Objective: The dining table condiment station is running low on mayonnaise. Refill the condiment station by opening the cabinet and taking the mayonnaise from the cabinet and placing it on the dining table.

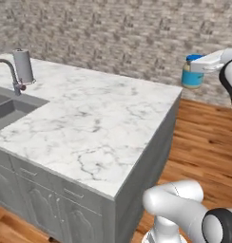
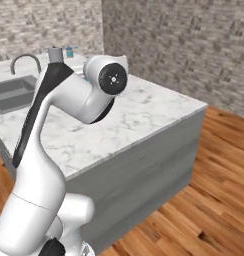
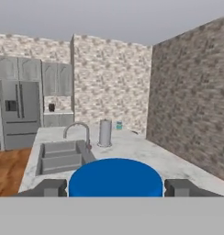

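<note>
A home kitchen, rendered.
A marble island [image 1: 89,123] with inset sink [image 3: 58,156] and faucet [image 3: 78,131], grey cabinets [image 3: 56,78], a steel refrigerator [image 3: 17,114], brick walls [image 1: 113,33], wood floor [image 2: 194,210].

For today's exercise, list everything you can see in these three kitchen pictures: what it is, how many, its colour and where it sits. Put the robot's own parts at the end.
mayonnaise: one, blue lid, pale body, teal label; held in the air beyond the table's far right corner.
dining table: one, white marble top with grey veins, grey base; centre of the room.
sink: one, grey; set into the table's left end.
faucet: one, grey metal; beside the sink.
paper towel roll: one, pale grey; upright by the faucet.
small teal item: one; far end of the table, too small to identify.
fridge: one, grey; far wall.
wall cabinets: several doors, grey; above the fridge.
gripper: one, dark fingers; either side of the mayonnaise lid.
</note>
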Tool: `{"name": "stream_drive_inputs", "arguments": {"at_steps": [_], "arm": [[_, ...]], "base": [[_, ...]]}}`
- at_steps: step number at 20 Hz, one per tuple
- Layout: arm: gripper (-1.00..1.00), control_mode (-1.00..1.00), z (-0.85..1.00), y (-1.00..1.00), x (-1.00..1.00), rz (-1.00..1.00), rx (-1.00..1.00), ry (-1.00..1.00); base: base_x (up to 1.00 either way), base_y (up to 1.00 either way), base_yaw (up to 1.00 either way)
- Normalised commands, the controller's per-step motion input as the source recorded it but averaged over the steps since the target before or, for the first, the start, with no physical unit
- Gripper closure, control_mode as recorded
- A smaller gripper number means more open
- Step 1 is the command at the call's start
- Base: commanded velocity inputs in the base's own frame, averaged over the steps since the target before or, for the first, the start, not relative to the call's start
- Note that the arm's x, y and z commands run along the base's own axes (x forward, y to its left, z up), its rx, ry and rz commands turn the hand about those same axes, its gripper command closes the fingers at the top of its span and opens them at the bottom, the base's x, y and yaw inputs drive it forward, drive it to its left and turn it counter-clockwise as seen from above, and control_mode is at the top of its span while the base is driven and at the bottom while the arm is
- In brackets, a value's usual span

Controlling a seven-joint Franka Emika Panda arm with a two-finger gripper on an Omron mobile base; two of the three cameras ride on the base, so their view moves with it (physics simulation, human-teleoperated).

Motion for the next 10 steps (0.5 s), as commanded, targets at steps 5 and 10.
{"name": "stream_drive_inputs", "arguments": {"at_steps": [5, 10], "arm": [[1.00, 1.00, 0.00, 0.00, 0.00, 0.00, 0.00, 0.00], [1.00, 1.00, 0.00, 0.00, 0.00, 0.00, 0.00, 0.00]], "base": [[0.37, -1.00, 0.17], [0.37, -1.00, 0.17]]}}
